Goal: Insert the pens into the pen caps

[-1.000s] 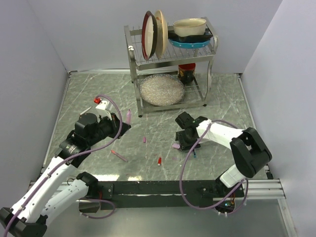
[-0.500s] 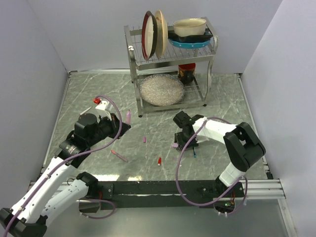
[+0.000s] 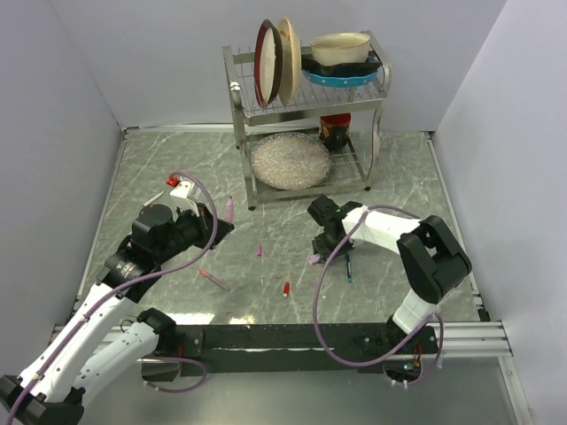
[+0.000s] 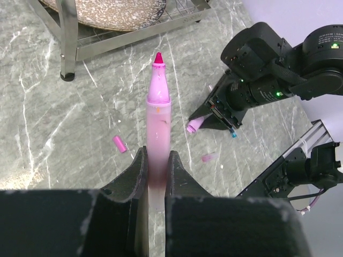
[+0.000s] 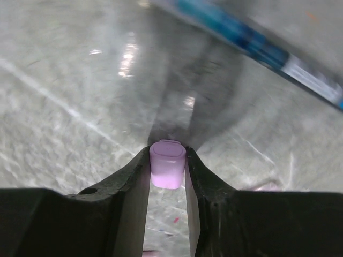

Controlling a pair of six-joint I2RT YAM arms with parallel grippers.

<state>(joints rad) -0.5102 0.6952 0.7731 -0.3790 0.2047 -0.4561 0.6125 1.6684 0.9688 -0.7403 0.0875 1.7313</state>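
Plainly, the two arms are splitting the job: one carries a pen, the other goes for its cap. The left jaws are nearly closed on the wide pale pink pen (image 4: 158,118). They pinch it low on the barrel, so most of its length and the magenta tip stand clear ahead of them, free to enter a cap. The left arm (image 3: 106,292) reaches forward over the left half of the counter (image 3: 159,159), holding the pen aloft and aimed roughly at the foot of the dish rack (image 3: 301,97).

The right arm (image 3: 390,232) folds back across itself, elbow out to the right and wrist pitched steeply down near the counter's middle. The right jaws stand narrow around the pale pink cap (image 5: 168,171), each inner face against one side of it. I cannot tell whether the cap rests on the counter or sits just off it. Gripping it by the sides probably keeps one end exposed for the pen.

The dark blue pen (image 5: 257,45) lies just beside it, untouched. A magenta cap (image 3: 259,251), a red cap (image 3: 286,289) and a slim reddish-pink pen (image 3: 213,279) lie apart between the arms.
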